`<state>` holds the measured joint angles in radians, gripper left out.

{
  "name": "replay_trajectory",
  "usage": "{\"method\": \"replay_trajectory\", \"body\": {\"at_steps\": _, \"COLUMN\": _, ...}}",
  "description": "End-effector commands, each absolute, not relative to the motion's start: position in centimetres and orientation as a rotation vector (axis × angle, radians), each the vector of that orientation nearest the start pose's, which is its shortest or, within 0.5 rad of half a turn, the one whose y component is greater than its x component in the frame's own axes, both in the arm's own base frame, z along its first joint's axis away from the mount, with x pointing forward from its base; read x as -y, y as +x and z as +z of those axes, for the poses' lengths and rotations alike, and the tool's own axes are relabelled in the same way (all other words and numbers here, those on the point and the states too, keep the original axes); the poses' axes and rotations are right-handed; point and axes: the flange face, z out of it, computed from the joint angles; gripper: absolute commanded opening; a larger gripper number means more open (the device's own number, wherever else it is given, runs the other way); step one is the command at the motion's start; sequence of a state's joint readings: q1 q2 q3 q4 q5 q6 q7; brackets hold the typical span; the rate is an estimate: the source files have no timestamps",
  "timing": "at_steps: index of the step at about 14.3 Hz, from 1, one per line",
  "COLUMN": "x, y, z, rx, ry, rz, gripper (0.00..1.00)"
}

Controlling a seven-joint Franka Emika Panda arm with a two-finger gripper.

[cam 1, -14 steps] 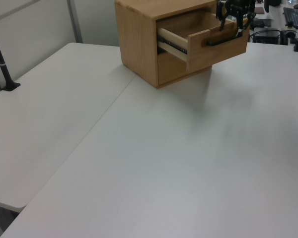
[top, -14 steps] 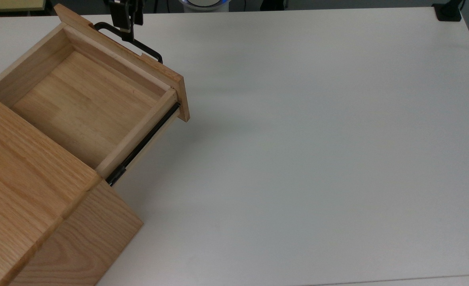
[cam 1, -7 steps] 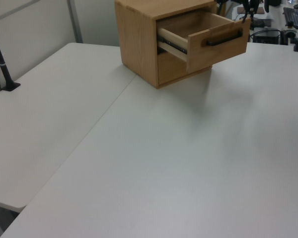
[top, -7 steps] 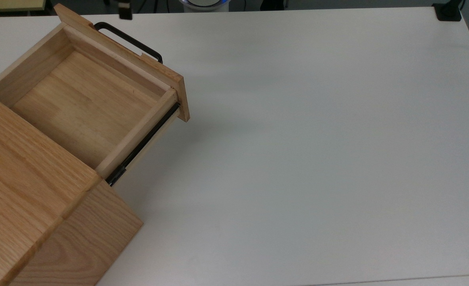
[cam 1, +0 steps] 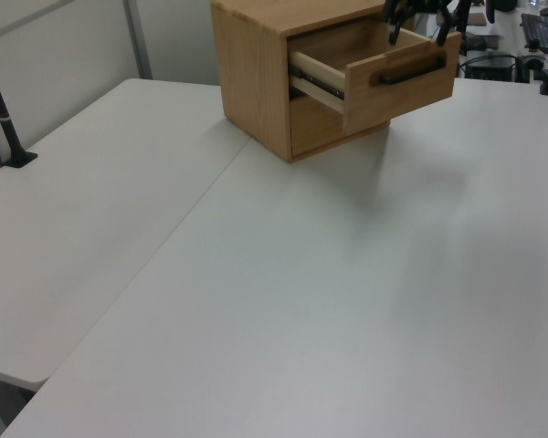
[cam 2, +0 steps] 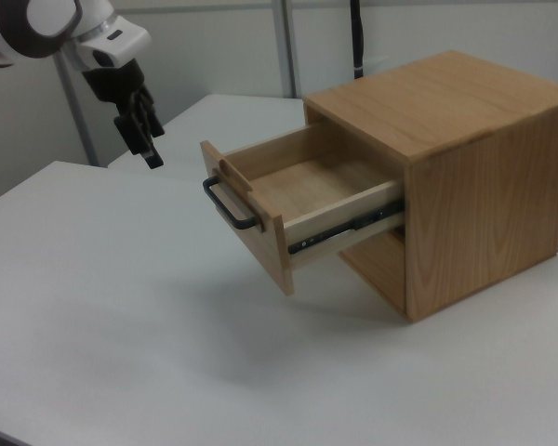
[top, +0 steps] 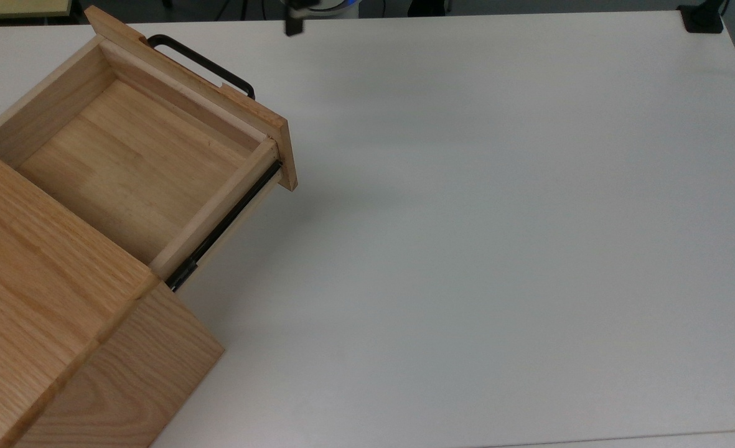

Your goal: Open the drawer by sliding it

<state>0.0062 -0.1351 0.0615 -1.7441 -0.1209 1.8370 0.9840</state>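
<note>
The drawer (cam 2: 302,190) sits pulled well out of the cabinet (cam 2: 465,158) on the counter (top: 498,249), and we see bare wood inside it. The end effector (cam 2: 147,139) hangs apart from the handle (cam 2: 228,206), gripping nothing; it is fully open.

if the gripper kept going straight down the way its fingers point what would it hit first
Most likely bare table. In the right view the gripper hangs fingers-down, apart from the drawer and its handle; depth is uncertain.

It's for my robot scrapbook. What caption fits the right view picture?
Wooden drawer pulled out of its cabinet, the robot's gripper raised clear of the black handle.
</note>
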Motion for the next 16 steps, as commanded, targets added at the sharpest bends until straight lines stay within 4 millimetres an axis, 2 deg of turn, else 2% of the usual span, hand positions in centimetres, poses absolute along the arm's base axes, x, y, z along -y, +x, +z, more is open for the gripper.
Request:
{"method": "replay_trajectory", "body": {"at_steps": 1, "x": -4.9, "y": 55.0, "z": 62.6, "rx": -0.864, "ry": -3.052, "rz": -0.294, "gripper": 1.00}}
{"method": "replay_trajectory", "body": {"at_steps": 2, "x": -5.0, "y": 55.0, "z": 62.3, "rx": -0.756, "ry": -3.093, "rz": -0.274, "gripper": 1.00}}
{"method": "replay_trajectory", "body": {"at_steps": 3, "x": -5.0, "y": 55.1, "z": 62.2, "rx": -0.554, "ry": -3.149, "rz": -0.265, "gripper": 1.00}}
{"method": "replay_trajectory", "body": {"at_steps": 5, "x": -5.4, "y": 55.2, "z": 62.0, "rx": -0.341, "ry": -3.191, "rz": -0.243, "gripper": 1.00}}
{"method": "replay_trajectory", "body": {"at_steps": 6, "x": -5.3, "y": 55.4, "z": 61.6, "rx": -0.324, "ry": -3.197, "rz": -0.224, "gripper": 1.00}}
{"method": "replay_trajectory", "body": {"at_steps": 7, "x": -5.3, "y": 55.6, "z": 62.2, "rx": -0.317, "ry": -3.192, "rz": -0.239, "gripper": 1.00}}
{"method": "replay_trajectory", "body": {"at_steps": 9, "x": -5.0, "y": 56.0, "z": 62.0, "rx": -0.315, "ry": -3.192, "rz": -0.235, "gripper": 1.00}}
{"method": "replay_trajectory", "body": {"at_steps": 14, "x": -5.0, "y": 55.9, "z": 60.9, "rx": -0.091, "ry": -3.226, "rz": -0.110, "gripper": 1.00}}
{"method": "replay_trajectory", "body": {"at_steps": 16, "x": -5.1, "y": 55.4, "z": 61.7, "rx": -0.038, "ry": -3.208, "rz": -0.038, "gripper": 1.00}}
